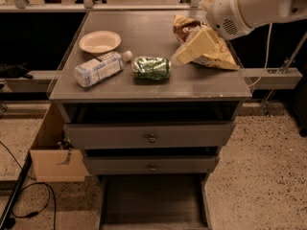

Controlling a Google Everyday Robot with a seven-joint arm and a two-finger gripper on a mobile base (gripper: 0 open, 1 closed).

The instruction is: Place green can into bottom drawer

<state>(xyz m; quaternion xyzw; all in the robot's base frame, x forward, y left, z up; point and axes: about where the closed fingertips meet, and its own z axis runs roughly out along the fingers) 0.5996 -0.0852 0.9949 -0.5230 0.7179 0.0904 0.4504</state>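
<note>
- Camera view is looking down on a grey cabinet whose top surface [144, 28] is carrying the loose things; at the far left, on the speckled floor, a cardboard box [53, 159] is sitting against the cabinet's side, and a dark cable [29, 200] is curling beside it.
- On the left of the surface a pale paper plate [100, 41] is sitting flat; just in front of it a clear water bottle [98, 69] is lying on its side, its white cap pointing right.
- The green can [151, 67] is lying on its side near the front middle of the surface, just beside the bottle's cap; it is not in any drawer.
- Under the surface the top drawer [148, 135] and the middle drawer [151, 165] are each showing a round knob; below them the bottom drawer [153, 202] is standing pulled open, its flat dark floor facing up.
- The gripper [178, 59] is hovering just right of the can, cream-coloured and slanting down to the left; its tip is coming close to the can's right end, contact not clear; whether it is spread or pressed together cannot be told.
- Behind the gripper a crumpled snack bag [216, 54] is lying on the right of the surface.
- The white arm [254, 4] is reaching in from the upper right corner.
</note>
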